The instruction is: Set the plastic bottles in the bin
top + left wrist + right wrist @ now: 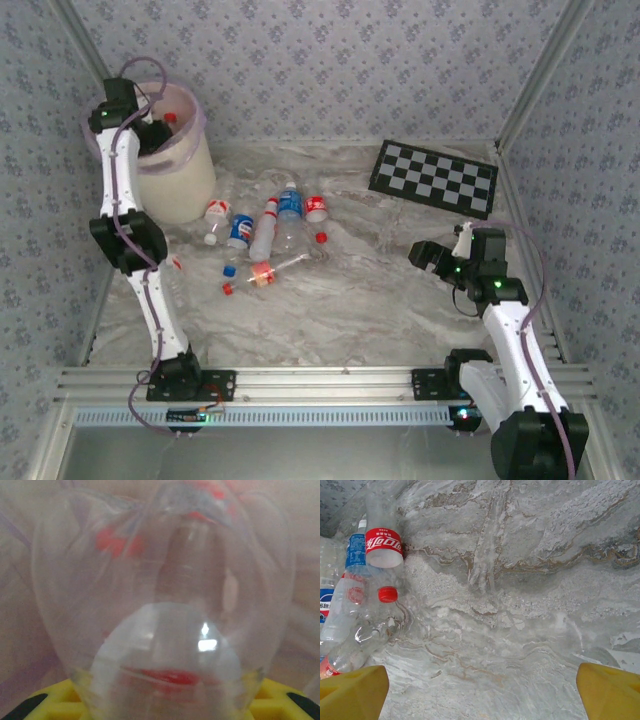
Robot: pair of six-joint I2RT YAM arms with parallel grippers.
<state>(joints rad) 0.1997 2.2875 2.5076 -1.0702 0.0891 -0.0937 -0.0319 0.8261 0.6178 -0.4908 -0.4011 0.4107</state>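
While the left gripper (152, 133) hangs over the bin (185, 190), loose plastic bottles (272, 228) lie beside it on the table (380, 310). In the left wrist view its jaws pinch a clear bottle (160, 605); released off-centre, it may glance off the rim. Right wrist view: the right gripper (482, 690) stands spread wide.

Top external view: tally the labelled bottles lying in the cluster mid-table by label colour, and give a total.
Red-label bottles: 3
Blue-label bottles: 2
Total: 5
The long clear bottle among them shows no label and is left out.
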